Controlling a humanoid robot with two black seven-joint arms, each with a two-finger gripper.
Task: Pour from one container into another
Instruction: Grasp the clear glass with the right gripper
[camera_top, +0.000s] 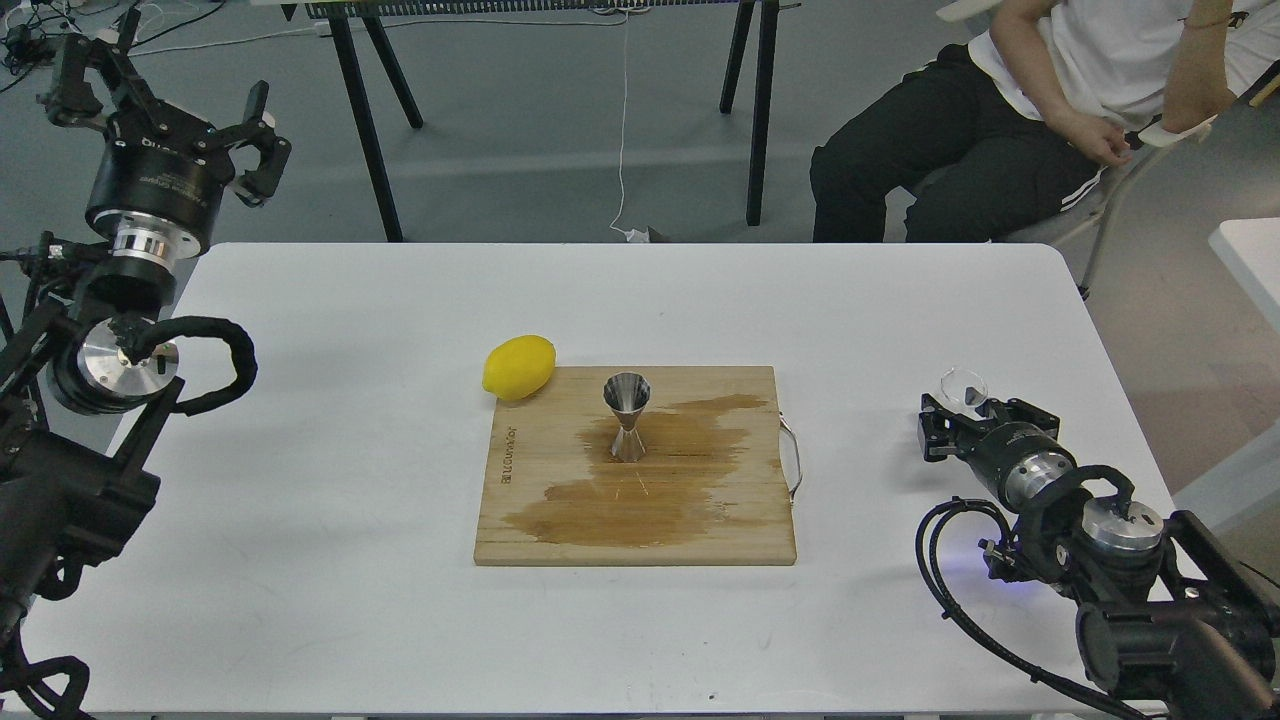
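On the white counter (350, 620), my right pincer (945, 415) sits low, well to the right of the wooden cutting board (560, 520), and the tiny clear glass cup (963, 385) is right at its tip, though I cannot tell whether the fingers are closed on it. On that board, amid a dark wet stain (640, 490), the steel jigger (627, 415) stands upright, with a lemon (519, 367) at the board's far-left corner. Far left of the board, my left pincer (215, 125) hangs spread wide, holding nothing.

Left claw (180, 110) spread; right claw (958, 405) low
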